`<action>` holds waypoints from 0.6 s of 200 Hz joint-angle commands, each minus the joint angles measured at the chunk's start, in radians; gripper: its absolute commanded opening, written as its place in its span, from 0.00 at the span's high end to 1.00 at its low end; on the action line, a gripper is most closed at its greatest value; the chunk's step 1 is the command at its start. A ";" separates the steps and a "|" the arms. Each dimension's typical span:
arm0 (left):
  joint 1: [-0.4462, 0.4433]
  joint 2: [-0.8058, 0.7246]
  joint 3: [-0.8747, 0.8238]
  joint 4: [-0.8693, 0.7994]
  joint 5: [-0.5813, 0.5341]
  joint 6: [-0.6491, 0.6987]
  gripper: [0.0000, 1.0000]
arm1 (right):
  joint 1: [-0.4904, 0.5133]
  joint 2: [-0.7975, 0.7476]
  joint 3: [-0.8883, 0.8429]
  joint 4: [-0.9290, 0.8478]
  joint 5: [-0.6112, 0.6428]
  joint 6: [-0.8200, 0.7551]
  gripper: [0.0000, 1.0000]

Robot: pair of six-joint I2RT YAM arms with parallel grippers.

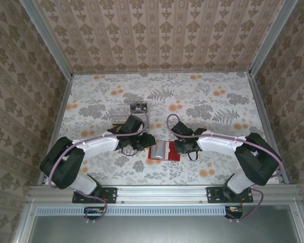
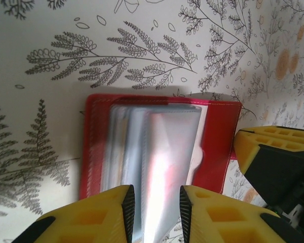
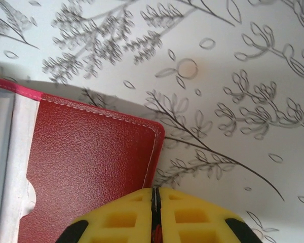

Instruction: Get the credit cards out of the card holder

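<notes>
On the flowered table (image 1: 218, 101), left to right: a clear tray (image 1: 122, 112) sits just beyond my left arm, with one black credit card (image 1: 138, 107) lying at its right end. Nearer me, my left gripper (image 2: 156, 212) reaches over the open card holder (image 2: 218, 131). The holder lies flat between both arms, red cover down and pale inner sleeves (image 2: 162, 152) facing up. The left jaws stand narrow but apart, bracketing the near edge of those sleeves. The view is too blurred to say whether the pads touch anything. At the right, my right gripper (image 3: 154, 215) is pinched tight at the holder's right edge. A sliver of red shows between its pads, so I judge it is pinning the cover in place.

The step in hand, as I read it, is getting hold of a card inside the sleeves while the right claw anchors the wallet. I cannot make out any card within the plastic. The next move calls for the left pads to nip one card's edge alone, not the sleeve with it. They would then draw it out along the pocket's opening, the right grip holding firm so the holder does not slide.
</notes>
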State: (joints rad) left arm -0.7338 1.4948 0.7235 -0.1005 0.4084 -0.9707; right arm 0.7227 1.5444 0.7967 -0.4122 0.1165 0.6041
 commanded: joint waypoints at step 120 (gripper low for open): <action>-0.045 0.049 0.098 -0.237 -0.069 0.070 0.68 | 0.007 0.045 0.062 0.013 -0.034 -0.019 0.88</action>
State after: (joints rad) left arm -0.7650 1.5642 0.8062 -0.2775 0.3611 -0.9211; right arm 0.7246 1.5738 0.8371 -0.3946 0.0971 0.5983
